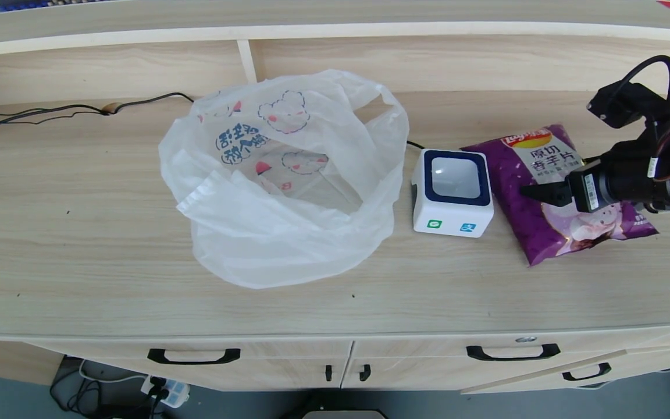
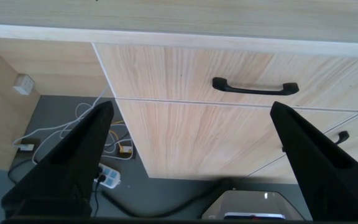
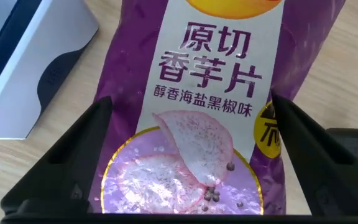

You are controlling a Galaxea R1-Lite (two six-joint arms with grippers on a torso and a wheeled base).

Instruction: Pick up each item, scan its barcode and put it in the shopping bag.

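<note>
A purple bag of chips lies flat on the wooden counter at the right, label up. My right gripper hovers low over it, pointing toward the scanner. In the right wrist view the bag of chips lies between and below the spread fingers of the right gripper, which is open and holds nothing. The white and blue barcode scanner stands just left of the chips, window up. A white plastic shopping bag sits open at the counter's middle. My left gripper is open, down in front of the cabinet drawers.
Black cables run along the back left of the counter. A raised wooden ledge borders the back. Drawer handles line the cabinet front. A power strip and cords lie on the floor.
</note>
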